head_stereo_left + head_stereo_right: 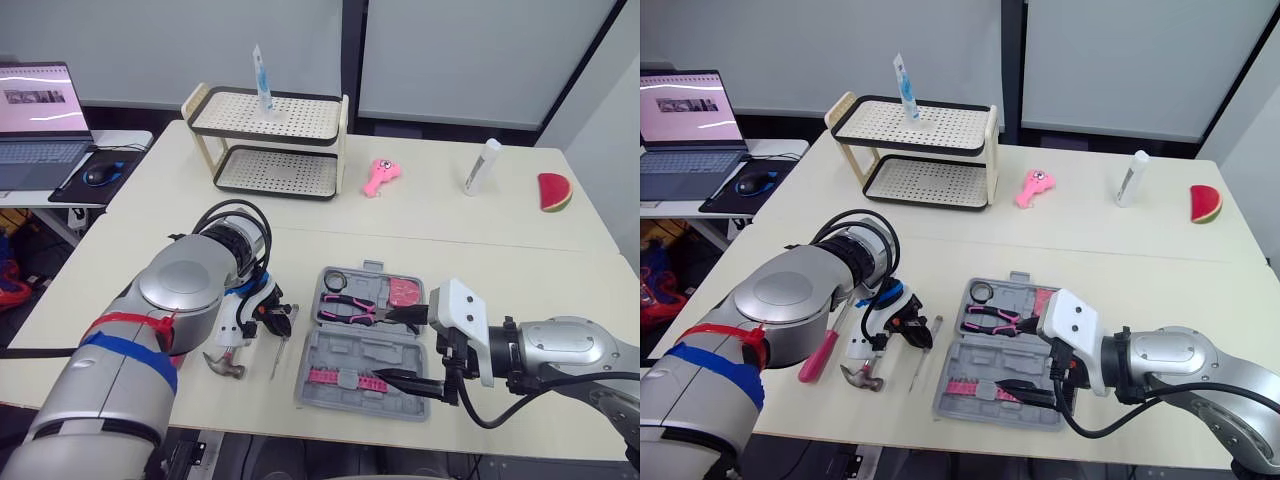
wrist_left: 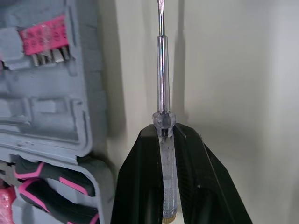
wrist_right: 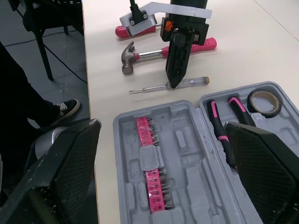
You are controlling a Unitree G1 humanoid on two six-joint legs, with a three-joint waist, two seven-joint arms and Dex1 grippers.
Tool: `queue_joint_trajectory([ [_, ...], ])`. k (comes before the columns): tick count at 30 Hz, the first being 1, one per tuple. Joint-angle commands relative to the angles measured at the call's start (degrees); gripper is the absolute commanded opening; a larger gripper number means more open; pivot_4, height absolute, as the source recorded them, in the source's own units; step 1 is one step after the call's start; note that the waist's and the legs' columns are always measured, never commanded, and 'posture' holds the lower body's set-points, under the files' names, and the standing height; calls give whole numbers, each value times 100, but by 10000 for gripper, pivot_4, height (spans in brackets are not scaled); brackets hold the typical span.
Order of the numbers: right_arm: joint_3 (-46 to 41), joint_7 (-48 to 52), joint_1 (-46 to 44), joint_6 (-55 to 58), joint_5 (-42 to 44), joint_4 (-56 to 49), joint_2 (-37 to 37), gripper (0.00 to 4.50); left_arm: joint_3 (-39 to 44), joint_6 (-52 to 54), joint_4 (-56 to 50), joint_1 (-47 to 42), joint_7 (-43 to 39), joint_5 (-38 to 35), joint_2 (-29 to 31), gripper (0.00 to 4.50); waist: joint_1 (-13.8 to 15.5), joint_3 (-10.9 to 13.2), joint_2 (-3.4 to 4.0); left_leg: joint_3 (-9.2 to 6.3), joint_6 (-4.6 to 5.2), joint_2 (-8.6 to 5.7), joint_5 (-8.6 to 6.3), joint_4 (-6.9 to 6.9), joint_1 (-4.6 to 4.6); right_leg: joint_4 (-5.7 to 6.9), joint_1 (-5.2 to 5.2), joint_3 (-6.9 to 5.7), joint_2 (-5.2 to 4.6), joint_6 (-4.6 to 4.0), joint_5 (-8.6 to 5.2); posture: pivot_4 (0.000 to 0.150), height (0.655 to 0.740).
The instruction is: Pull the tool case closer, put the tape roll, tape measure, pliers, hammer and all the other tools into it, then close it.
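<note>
The grey tool case lies open near the table's front edge. In it are the pink-handled pliers, the tape roll, a pink tape measure and a pink bit strip. Left of the case a clear-handled screwdriver lies on the table, and my left gripper is shut on its handle. The hammer and another pink-handled tool lie further left, partly hidden by my arm. My right gripper hangs wide open over the case's right side, holding nothing.
A two-tier rack stands at the back of the table. Near it are a pink toy, a white tube and a watermelon slice. A laptop sits on a side desk at the left.
</note>
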Motion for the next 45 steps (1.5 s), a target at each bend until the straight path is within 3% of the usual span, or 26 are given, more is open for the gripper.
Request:
queue_joint_trajectory([
  [1, -84, 50, 19, -190, -81, -88, -58, 45000, -150, -348, -112, -395, 38, -59, 217, 846, 4, 2, -4, 0, 0, 0, 0, 1, -2, 0, -1, 0, 0, 0, 0, 1500, 7350],
  [10, 16, 109, 32, -320, -220, -31, -19, 45000, 356, -1332, 244, -782, -1264, -710, 592, 846, 7, 2, -4, 2, 0, 0, 0, 2, -3, -1, -3, -1, -1, 0, 0, 1500, 7350],
  [33, 538, 31, -263, -378, -1054, 266, 104, 45000, 3800, -1575, 2274, -257, -8099, -4388, 1183, 846, -30, 2, -3, -1, 1, 1, 0, 1, -2, 0, -3, -3, 3, -2, 0, 1500, 7350],
  [39, 600, -3, -307, -327, -1158, 297, 158, 45000, 5061, -1575, 3214, -253, -9476, -4864, 1151, 845, -50, 3, -3, -2, 1, 2, 0, 0, -2, 0, -5, -4, 6, -2, -1, 1500, 7350],
  [45, 704, -23, -357, -304, -1231, 343, 220, 45000, 6029, -1575, 4346, -432, -10278, -4894, 1232, 845, -97, 3, -2, -4, 1, 2, 0, 0, -3, 0, -5, -6, 6, -2, -1, 1500, 7350],
])
